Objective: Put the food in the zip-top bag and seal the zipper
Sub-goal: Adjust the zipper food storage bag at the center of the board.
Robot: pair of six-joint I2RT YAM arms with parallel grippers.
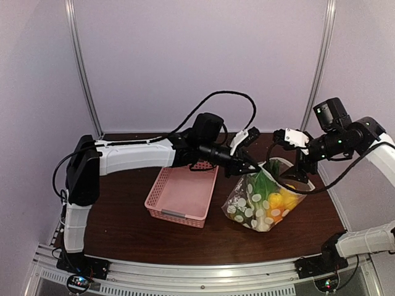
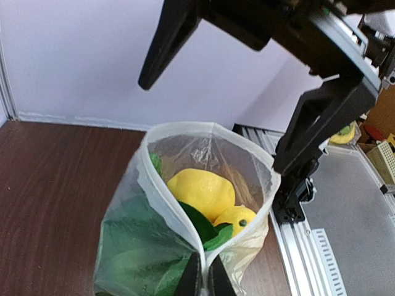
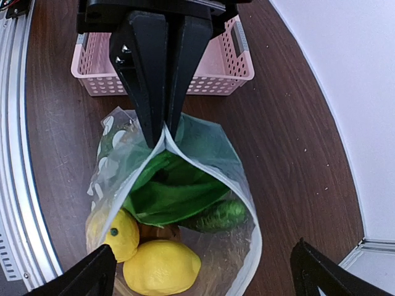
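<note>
The zip-top bag [image 1: 262, 200] stands on the table with its mouth wide apart. Inside lie two yellow lemons [image 3: 162, 266] [image 3: 117, 234], a brown round piece [image 3: 157, 231], a green leafy vegetable [image 3: 173, 185] and a cucumber [image 3: 219, 214]. Orange pieces [image 1: 278, 216] show through the dotted side. My left gripper [image 2: 203, 271] is shut on one end of the zipper [image 2: 154, 191], pinching the two rims together there. My right gripper [image 3: 203, 262] hangs open over the far end of the mouth, its fingers either side of the bag and touching nothing.
An empty pink lattice basket [image 1: 182, 194] sits just left of the bag, under the left arm. The table's metal rail [image 2: 290, 246] runs along the front edge, in front of the bag.
</note>
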